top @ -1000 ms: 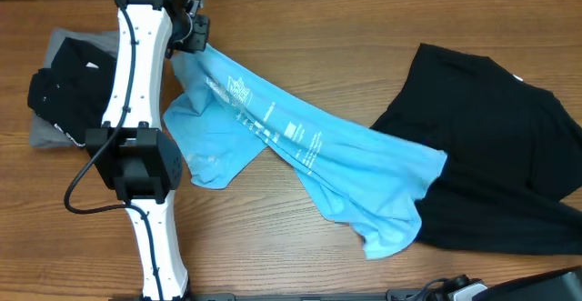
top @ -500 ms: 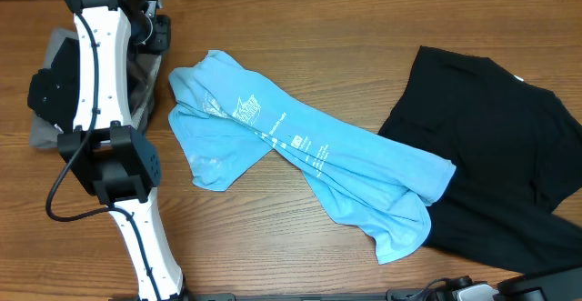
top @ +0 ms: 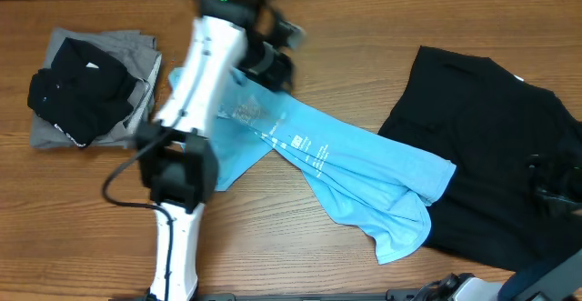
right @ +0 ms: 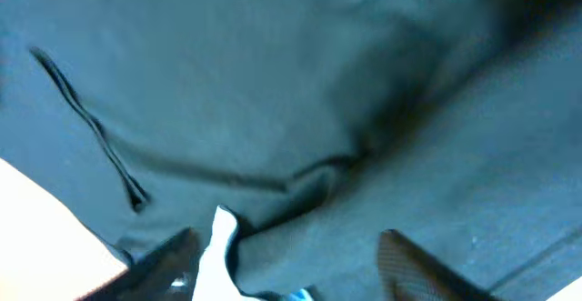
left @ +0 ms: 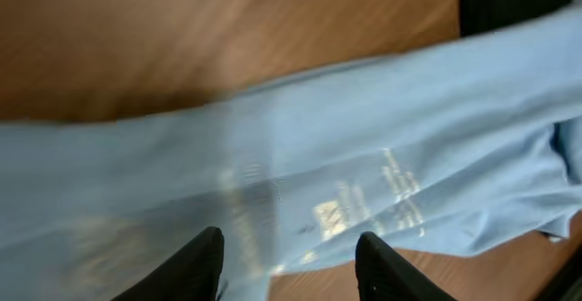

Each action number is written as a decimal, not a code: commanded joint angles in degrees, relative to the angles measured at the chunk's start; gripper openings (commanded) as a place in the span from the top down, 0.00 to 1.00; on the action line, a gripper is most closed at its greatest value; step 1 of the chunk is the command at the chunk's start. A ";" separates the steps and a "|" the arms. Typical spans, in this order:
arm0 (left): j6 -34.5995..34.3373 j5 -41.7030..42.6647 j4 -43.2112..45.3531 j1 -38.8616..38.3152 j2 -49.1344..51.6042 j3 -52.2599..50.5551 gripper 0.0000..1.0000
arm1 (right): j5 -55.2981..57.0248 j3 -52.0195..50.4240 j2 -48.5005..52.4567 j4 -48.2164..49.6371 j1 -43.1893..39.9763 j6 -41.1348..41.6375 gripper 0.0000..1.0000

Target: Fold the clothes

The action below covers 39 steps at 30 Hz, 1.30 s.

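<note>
- Sky-blue T-shirt: lying on the desk as a long crumpled diagonal band, from far left to near right. Its near end is touching or overlapping the edge of the spread black T-shirt. No flat fold is seen yet.
- Change noted: a second ago the blue shirt's far end was pinched and lifted by the left gripper. It has since been released and now rests on the wood. The left arm swung out over the small pile of black on grey at the far left, and has now come back over the shirt's far-left part, blurred with motion.
- Left wrist view: left gripper fingers are apart with nothing between them, and printed blue cloth lies below.
- Right gripper: newly arrived at the right edge, over the black shirt. In the right wrist view its fingers are apart above dark folds, and no grip is seen.
- Judgement: the blue shirt has been dropped for a re-grasp. It must be flattened before folding is attempted, so the task is judged to be at an early stage.
</note>
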 commanded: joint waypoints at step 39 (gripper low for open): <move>-11.32 -15.37 7.89 11.58 -2.32 -15.85 0.90 | -12.15 7.54 4.13 17.75 -11.28 1.11 0.76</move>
